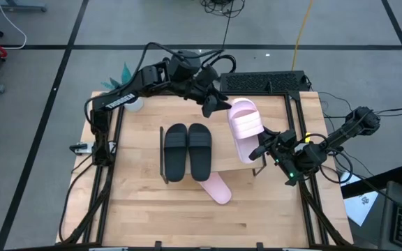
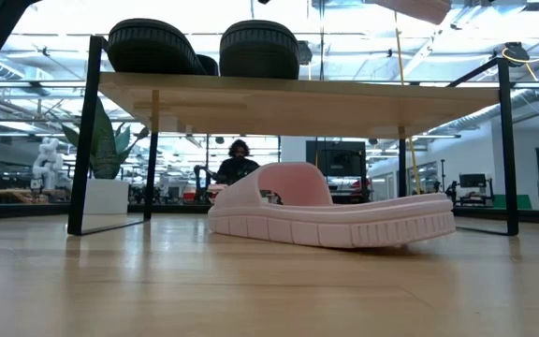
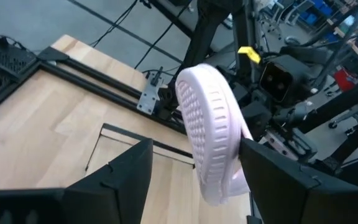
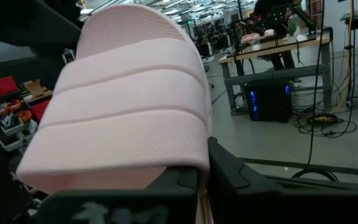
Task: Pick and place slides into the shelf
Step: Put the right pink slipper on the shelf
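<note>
Right claw (image 1: pixel 262 148) grips raised pale pink slide (image 1: pixel 245 129); left claw (image 1: pixel 211 104), spread wide, hovers at its 11 o'clock; matte black pair (image 1: pixel 186 150) at 9.

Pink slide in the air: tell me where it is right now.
In the high view the lifted pink slide hangs over the shelf's right half, right of the black pair, between the left gripper and right gripper.

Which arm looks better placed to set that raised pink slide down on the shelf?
Probably the right: its gripper grips the raised pink slide beside the black pair on the shelf; the left gripper is open.
</note>
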Robot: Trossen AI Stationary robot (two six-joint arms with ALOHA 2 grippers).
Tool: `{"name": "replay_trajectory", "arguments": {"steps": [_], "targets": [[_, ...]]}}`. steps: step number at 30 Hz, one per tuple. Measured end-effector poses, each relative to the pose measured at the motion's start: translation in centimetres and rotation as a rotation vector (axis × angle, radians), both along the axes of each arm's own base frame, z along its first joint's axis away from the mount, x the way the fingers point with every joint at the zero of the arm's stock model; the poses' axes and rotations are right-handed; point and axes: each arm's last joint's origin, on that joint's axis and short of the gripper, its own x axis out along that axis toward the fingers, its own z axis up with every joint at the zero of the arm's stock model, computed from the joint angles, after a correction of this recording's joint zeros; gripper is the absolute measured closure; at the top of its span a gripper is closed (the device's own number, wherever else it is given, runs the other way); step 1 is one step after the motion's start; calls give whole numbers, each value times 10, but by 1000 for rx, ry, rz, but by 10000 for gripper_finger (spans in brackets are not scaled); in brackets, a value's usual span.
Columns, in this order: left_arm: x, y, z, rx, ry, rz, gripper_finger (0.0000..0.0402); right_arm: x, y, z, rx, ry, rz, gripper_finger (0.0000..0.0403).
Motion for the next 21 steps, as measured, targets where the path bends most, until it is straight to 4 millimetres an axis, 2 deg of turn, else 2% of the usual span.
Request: {"name": "replay_trajectory", "arguments": {"steps": [10,13,16,20,21], "targets": [[22,5,-18,-29,8,-17,160,0,0,0,3,-2,-2,402],[24,5,-21,-58,22,-17,172,0,0,0,4,-2,-3,402],[25,7,-24,-83,23,-59,224,0,0,0,3,-2,-2,402],[25,7,-24,-42,9,-114,354,0,0,0,0,0,-1,388],[25,8,-24,-26,6,-119,372,0,0,0,0,0,-1,382]]}}
